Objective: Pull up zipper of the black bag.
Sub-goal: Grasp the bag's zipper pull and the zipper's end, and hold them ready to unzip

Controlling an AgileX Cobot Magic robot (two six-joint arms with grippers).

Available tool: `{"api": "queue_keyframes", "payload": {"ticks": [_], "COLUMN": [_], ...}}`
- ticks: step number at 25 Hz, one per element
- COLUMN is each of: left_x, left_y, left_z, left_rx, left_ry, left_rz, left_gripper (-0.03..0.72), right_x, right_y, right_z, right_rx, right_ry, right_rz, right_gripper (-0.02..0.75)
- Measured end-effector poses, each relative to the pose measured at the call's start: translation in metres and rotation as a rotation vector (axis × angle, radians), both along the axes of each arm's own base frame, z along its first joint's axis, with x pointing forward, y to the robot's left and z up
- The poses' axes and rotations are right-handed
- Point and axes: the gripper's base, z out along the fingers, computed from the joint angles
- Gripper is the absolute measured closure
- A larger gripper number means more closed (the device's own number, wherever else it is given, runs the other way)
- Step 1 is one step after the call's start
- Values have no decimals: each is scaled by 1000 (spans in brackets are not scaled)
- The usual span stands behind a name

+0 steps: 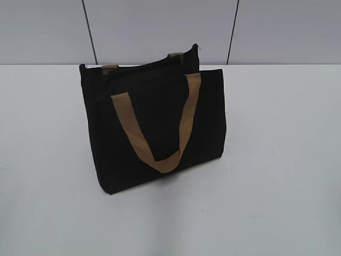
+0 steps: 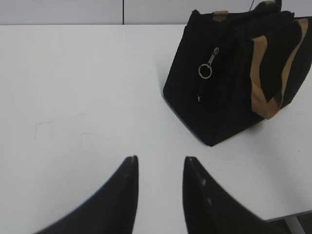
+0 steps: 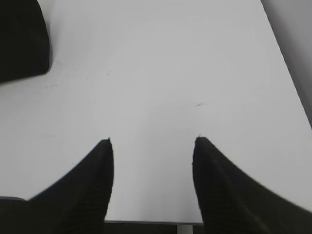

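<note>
step: approach, nothing held | left pincer (image 2: 161, 163), right pincer (image 3: 153, 146) both spread | next: you pinch zipper (image 2: 206, 68) on bag (image 2: 229, 92) end

The black bag (image 1: 154, 133) was plain black fabric, unpatterned, with tan-brown webbing handles (image 1: 154, 133). The zipper (image 2: 206, 68), ahead and to the right of the left gripper's (image 2: 160, 162) black fingers (image 2: 127, 185), was silvery metal on a black track. The table (image 1: 277, 160) was plain white; the wall (image 1: 42, 32) was pale grey with dark seams.
</note>
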Motion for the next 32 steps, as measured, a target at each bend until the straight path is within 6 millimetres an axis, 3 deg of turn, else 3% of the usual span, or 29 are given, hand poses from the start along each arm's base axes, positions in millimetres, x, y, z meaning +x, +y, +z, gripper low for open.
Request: {"api": "queue_keyframes", "payload": {"ticks": [32], "left_x": [0], "left_y": [0], "left_z": [0], "left_rx": [-2], "left_ry": [-1], "left_rz": [-1], "left_gripper": [449], "right_x": [0], "right_y": [0], "right_z": [0], "right_rx": [0], "right_ry": [0], "right_rz": [0], "right_gripper": [327]}}
